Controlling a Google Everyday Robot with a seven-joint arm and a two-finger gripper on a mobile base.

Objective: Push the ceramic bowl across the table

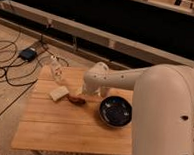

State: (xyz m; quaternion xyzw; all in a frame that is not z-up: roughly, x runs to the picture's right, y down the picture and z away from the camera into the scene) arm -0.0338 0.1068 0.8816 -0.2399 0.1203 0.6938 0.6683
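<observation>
The bowl (115, 112) sits upright on the tabletop (62, 129), toward the 3 o'clock edge as the camera sees it, its dark glossy inside facing up. The white arm (154, 91) comes in from 3 o'clock, passing above and behind the bowl, and bends down near the middle of the far side. The gripper (87, 90) hangs at its end, low over the wood, at about 10 o'clock from the bowl and near it; contact with the bowl cannot be made out. Whether the gripper is open or closed cannot be told, since the wrist housing hides it.

A small brown item (78, 99) lies just below the gripper, at 9 o'clock from the bowl. A pale block (59, 93) rests just beside that, further toward 9 o'clock. A clear bottle (56, 70) stands upright near the 11 o'clock corner. On the floor (3, 100) beyond that corner lie a blue box (28, 53) and dark cables (5, 73).
</observation>
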